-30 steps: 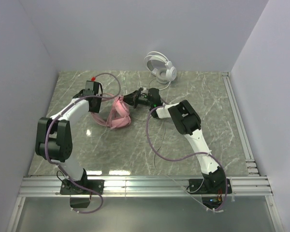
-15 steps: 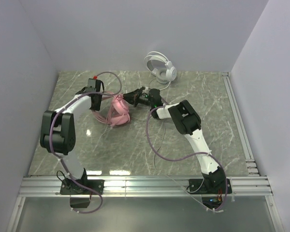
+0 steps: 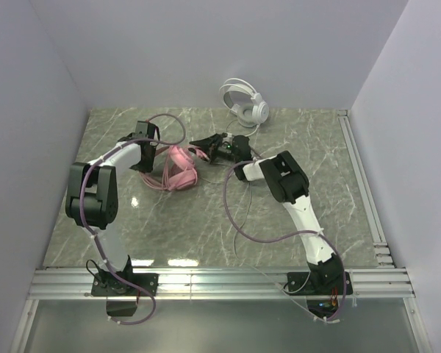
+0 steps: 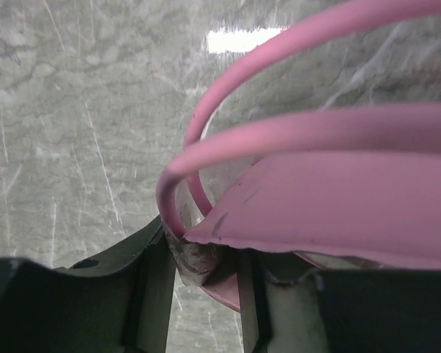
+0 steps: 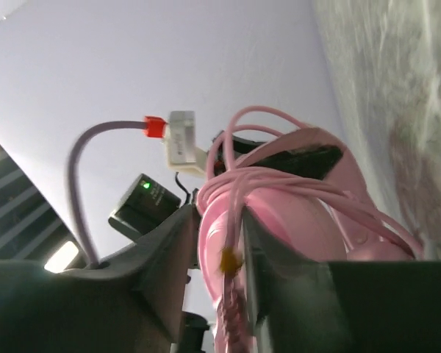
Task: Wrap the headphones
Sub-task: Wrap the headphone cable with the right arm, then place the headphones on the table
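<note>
The pink headphones (image 3: 179,171) lie on the marble table with their cable looped over the earcups. My left gripper (image 3: 150,152) is at their left side, shut on the edge of the pink band (image 4: 331,206), where a loop of pink cable (image 4: 206,151) bends beside the jaws. My right gripper (image 3: 203,148) reaches in from the right, shut on the pink cable beside the headphones (image 5: 294,220); the cable's gold-tipped plug end (image 5: 228,259) hangs between its fingers. The white headphones (image 3: 244,102) stand at the back wall, untouched.
White walls close in the table (image 3: 316,169) at the back, left and right. A metal rail (image 3: 360,176) runs along the right edge. Purple arm cables (image 3: 239,228) loop over the table near the right arm.
My left arm has drawn its elbow in and its gripper has shifted right. The right gripper has moved slightly back. The pink headphones have turned a little between them.
</note>
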Robot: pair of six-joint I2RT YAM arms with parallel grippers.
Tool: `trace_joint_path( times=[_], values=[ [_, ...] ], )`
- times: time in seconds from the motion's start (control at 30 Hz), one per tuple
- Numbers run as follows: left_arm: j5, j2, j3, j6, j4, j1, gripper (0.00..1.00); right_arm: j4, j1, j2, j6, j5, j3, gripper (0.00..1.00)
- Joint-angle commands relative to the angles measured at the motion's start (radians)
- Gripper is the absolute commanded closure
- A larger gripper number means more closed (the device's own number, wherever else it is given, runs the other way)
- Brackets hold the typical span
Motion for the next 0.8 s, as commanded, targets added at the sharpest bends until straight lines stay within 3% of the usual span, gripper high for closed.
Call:
trace_joint_path(
  times=[0.0,0.13,0.17,0.2,0.23,0.47,0.77],
  values=[
    [-0.01,0.011,0.033,0.003,-0.075,0.013,0.61,0.031,-0.059,-0.129,-0.009,-0.014,-0.022,0.58],
    [-0.007,0.014,0.043,0.001,-0.084,0.013,0.6,-0.084,-0.076,-0.183,-0.163,-0.08,-0.021,0.48],
    [-0.008,0.015,0.048,-0.002,-0.087,0.013,0.6,-0.14,-0.075,-0.215,-0.244,-0.088,-0.027,0.3],
    [-0.005,0.015,0.048,0.0,-0.088,0.013,0.6,-0.175,-0.076,-0.23,-0.292,-0.095,-0.024,0.29],
    [-0.005,0.017,0.048,-0.002,-0.087,0.013,0.6,-0.221,-0.075,-0.246,-0.385,-0.117,-0.019,0.28],
    [-0.01,0.014,0.048,-0.002,-0.082,0.013,0.61,-0.491,-0.023,-0.301,-0.602,-0.197,0.082,0.31],
    [-0.004,-0.02,0.045,-0.013,-0.072,0.013,0.58,-0.581,0.065,-0.249,-0.65,-0.211,0.149,0.39]
  ],
)
